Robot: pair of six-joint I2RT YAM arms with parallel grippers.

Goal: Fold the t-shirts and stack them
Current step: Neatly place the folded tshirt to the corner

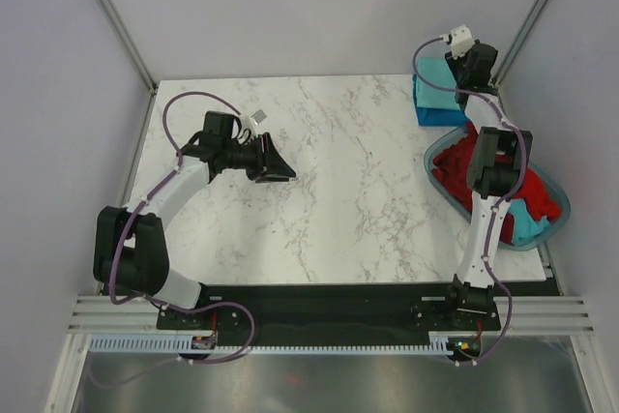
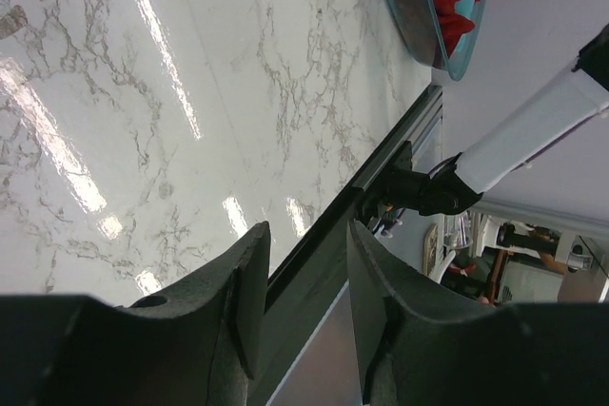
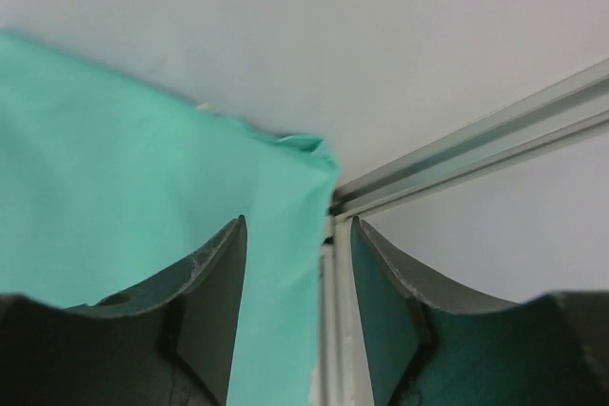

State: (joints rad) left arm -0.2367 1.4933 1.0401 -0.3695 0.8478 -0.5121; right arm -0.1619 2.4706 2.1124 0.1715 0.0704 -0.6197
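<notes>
Left end effector (image 2: pixel 306 235) parted; right end effector (image 3: pixel 297 225) parted.

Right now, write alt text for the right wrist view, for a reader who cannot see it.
A light teal-green t-shirt fills the left half, its corner showing between the fingers of the open right gripper. Behind are a white wall and a metal frame rail.

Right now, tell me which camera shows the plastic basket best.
Top external: the whole oval basket shows at the right edge of the table, red shirts inside, only the right arm crossing it. Left wrist catches just a slice of its wall and rim. Right wrist shows none of it.
</notes>
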